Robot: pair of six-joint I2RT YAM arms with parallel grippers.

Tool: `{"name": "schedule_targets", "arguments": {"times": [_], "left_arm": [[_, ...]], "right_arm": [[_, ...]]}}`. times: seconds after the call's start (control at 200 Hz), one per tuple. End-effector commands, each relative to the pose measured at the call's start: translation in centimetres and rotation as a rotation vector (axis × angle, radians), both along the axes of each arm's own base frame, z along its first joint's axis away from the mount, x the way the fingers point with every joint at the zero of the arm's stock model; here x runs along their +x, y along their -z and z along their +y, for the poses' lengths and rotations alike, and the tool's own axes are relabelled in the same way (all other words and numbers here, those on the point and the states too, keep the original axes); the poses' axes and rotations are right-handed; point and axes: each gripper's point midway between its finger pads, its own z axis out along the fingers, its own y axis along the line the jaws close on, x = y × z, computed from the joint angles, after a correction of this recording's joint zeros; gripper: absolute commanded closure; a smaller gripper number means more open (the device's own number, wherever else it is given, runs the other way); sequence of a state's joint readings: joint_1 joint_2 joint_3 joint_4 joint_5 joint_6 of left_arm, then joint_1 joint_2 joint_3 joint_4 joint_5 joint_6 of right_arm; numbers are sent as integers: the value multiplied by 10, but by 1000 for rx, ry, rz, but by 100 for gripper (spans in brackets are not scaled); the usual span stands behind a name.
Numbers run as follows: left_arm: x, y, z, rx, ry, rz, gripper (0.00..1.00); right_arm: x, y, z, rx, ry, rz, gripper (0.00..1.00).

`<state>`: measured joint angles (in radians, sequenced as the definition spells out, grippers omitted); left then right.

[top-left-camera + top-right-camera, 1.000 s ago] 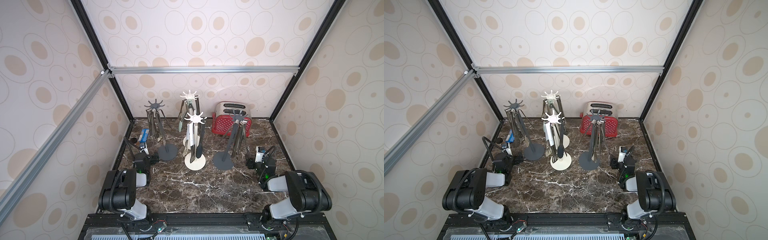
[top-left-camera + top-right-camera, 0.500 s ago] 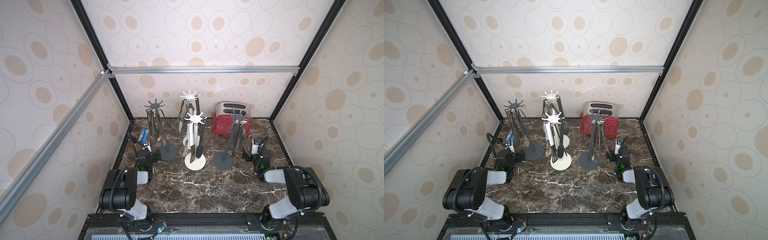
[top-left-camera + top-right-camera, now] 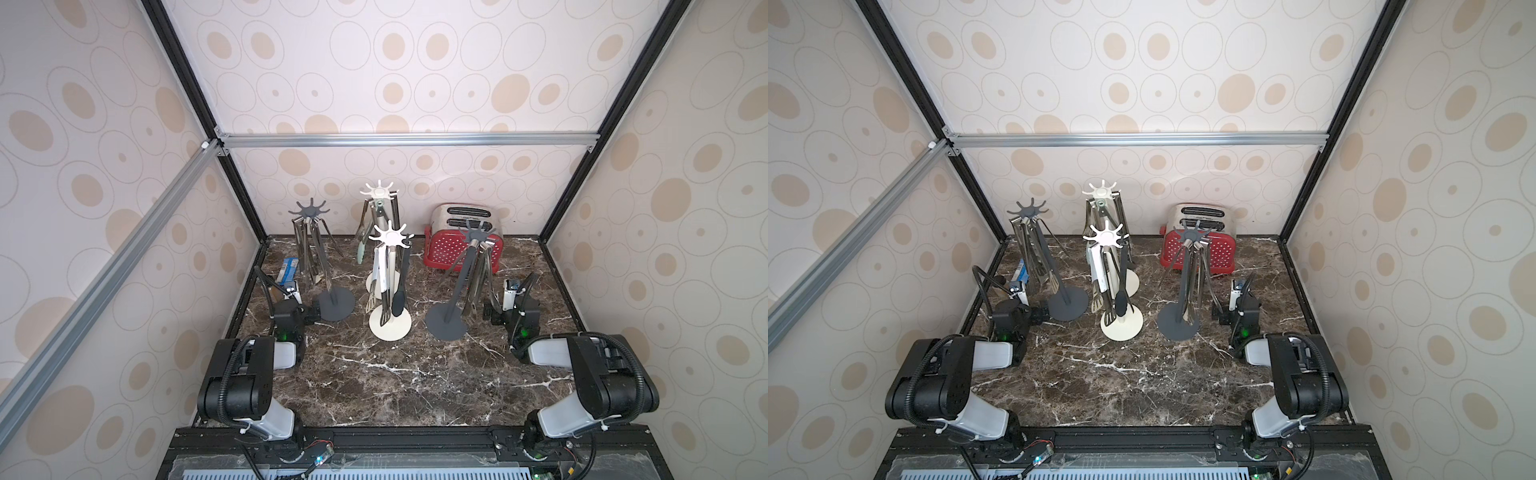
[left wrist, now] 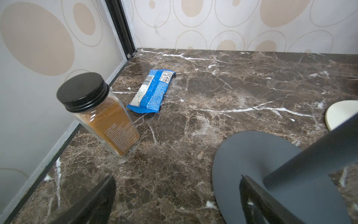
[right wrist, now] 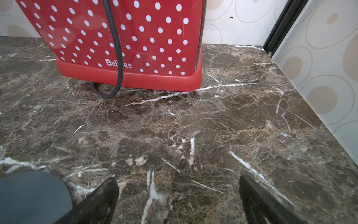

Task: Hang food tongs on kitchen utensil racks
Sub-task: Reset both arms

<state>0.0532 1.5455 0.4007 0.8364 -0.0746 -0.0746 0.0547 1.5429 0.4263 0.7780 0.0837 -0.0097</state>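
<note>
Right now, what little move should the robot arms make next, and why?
Probably pull both arms back to rest. Both pairs of jaws stand open and empty, the tongs I can see all hang on the racks, and none lies on the table.

Red white-dotted toaster (image 5: pixel 124 38), dark brown white-veined marble tabletop (image 5: pixel 193 120), blue packet (image 4: pixel 153 91).

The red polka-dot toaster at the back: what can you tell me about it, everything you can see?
The red toaster with white polka dots has glossy red sides, a plain red skirt at the foot and a shiny steel top with two long slots. It stands upright on the brown marble counter, close to the back wall. A white brand word low on its face is partly hidden by a black cord that hangs across it and loops onto the marble. Neither arm touches it.
</note>
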Motion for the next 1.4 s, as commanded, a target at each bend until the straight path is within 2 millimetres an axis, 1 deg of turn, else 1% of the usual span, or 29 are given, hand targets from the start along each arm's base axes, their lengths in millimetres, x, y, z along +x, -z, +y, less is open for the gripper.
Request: {"name": "schedule_targets", "arguments": {"times": [0.0, 0.2, 0.556, 0.606, 0.657, 0.737, 0.767, 0.807, 0.857, 0.887, 0.907, 0.927, 0.937, 0.967, 1.007, 1.032, 1.073, 1.108, 1.168, 1.268, 1.398], "left_arm": [[7, -12, 0, 31, 6, -27, 1], [7, -12, 1, 30, 4, -28, 1], [7, -13, 1, 31, 4, -28, 1], [7, -13, 0, 30, 5, -28, 1], [7, -12, 1, 30, 4, -27, 1], [7, -12, 0, 30, 5, -27, 1], [7, -13, 1, 31, 3, -28, 1], [7, -12, 1, 31, 4, -26, 1], [7, -12, 0, 31, 4, -26, 1], [7, -12, 0, 31, 4, -27, 1], [7, -12, 0, 30, 4, -25, 1], [7, -12, 1, 31, 4, -27, 1], [7, -12, 1, 32, 4, -26, 1], [7, -12, 0, 30, 4, -26, 1], [7, -12, 0, 32, 5, -27, 1], [7, -12, 1, 32, 4, -26, 1], [7, -12, 0, 31, 4, -25, 1], [7, -11, 1, 32, 4, -24, 1], [7, -12, 0, 32, 5, -25, 1], [7, -12, 1, 33, 4, -25, 1], [7, -12, 0, 32, 4, -24, 1]], "right_arm": [[3, -1, -2, -4, 10, -3, 0], [0, -3, -2, -7, 6, -12, 0], [0, -3, -3, -6, 7, -13, 0], [-3, -8, -3, -21, 17, -45, 1], [-9, -29, -6, -54, 59, -119, 2], [-23, -39, 1, -51, 20, -95, 1], [-25, -38, 3, -41, 9, -110, 1], [-24, -30, -4, -39, 52, -128, 2], [-15, -19, -16, -33, 120, -130, 2], [-7, -11, -18, -34, 124, -110, 2], [-3, -12, -17, -47, 118, -109, 2], [-3, -12, -13, -55, 103, -94, 2], [-4, -12, -11, -57, 94, -86, 2], [-9, -21, -2, -60, 38, -105, 2], [-20, -31, 7, -59, -18, -119, 2], [-24, -37, 7, -53, -18, -133, 2], [-29, -41, 0, -41, 21, -163, 2], [-31, -38, -6, -27, 50, -171, 2], [-26, -28, -12, -20, 87, -158, 2], [-18, -15, -15, -24, 107, -134, 2], [-18, -13, -16, -22, 109, -131, 2]]}}
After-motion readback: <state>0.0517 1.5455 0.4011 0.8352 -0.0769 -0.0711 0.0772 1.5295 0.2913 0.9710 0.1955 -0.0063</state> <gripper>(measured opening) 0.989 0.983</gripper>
